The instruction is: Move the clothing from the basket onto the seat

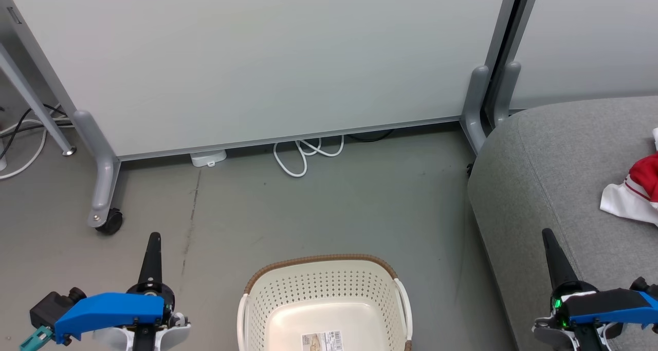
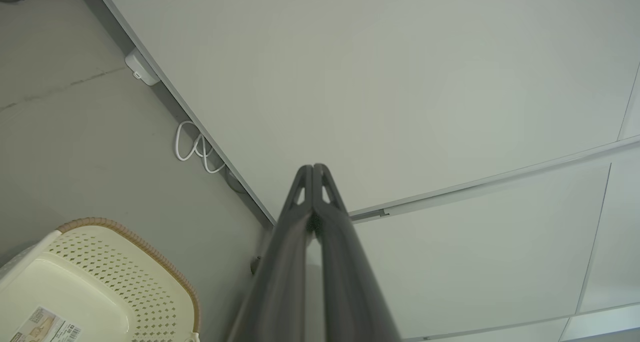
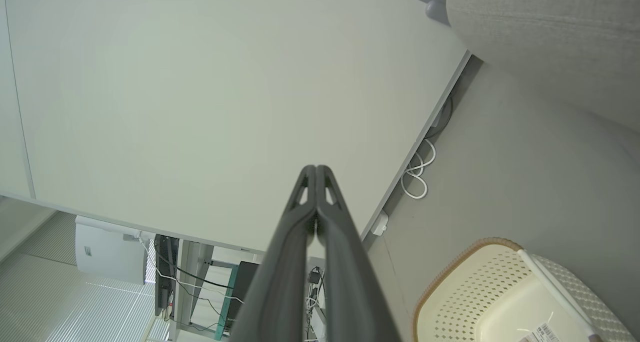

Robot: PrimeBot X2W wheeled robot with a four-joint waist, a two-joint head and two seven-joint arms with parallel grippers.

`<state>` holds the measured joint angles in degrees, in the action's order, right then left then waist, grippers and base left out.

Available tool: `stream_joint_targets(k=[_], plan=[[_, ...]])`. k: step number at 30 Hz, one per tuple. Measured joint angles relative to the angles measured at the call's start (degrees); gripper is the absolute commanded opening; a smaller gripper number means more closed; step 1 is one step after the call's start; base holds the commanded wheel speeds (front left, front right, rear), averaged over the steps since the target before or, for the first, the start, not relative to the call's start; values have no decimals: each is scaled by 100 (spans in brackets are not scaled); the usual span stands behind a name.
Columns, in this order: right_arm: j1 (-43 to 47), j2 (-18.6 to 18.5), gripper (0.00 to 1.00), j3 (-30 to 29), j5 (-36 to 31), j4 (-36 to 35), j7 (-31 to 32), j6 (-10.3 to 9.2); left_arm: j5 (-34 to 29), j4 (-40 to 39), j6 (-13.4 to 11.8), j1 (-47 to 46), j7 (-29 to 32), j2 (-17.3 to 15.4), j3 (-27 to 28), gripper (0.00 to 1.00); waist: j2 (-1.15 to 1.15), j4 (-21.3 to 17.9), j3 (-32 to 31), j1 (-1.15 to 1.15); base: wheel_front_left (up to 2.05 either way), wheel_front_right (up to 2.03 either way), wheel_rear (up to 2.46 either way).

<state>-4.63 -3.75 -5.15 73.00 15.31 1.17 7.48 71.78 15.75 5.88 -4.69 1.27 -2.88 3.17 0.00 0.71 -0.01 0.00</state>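
Observation:
The cream-white perforated basket [image 1: 324, 299] with its brown woven rim stands on the floor at the bottom centre; a paper label lies on its bare bottom. It also appears as the basket [image 2: 100, 287] and the basket [image 3: 505, 297] in the wrist views. Red and white clothing [image 1: 636, 191] lies on the grey seat [image 1: 555, 176] at the right edge. My left gripper [image 1: 153, 238] is shut and holds nothing, left of the basket. My right gripper [image 1: 547, 234] is shut and holds nothing, over the seat's front part. The closed fingertips show as left gripper [image 2: 313, 169] and right gripper [image 3: 316, 171].
A pale partition panel [image 1: 257, 58] on grey castor feet [image 1: 105, 207] runs across the back. White cable loops [image 1: 306, 153] and a small white box [image 1: 208, 158] lie at its base. Grey floor [image 1: 334, 212] stretches between panel, basket and seat.

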Motion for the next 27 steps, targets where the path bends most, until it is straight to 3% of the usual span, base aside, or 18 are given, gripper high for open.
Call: stream_joint_targets(k=[27], plan=[[-97,52,0,-85,1184,-78,332,0,1258,-99,77,-61,324,0,199,0,0,-41,11,0,0,0,0]])
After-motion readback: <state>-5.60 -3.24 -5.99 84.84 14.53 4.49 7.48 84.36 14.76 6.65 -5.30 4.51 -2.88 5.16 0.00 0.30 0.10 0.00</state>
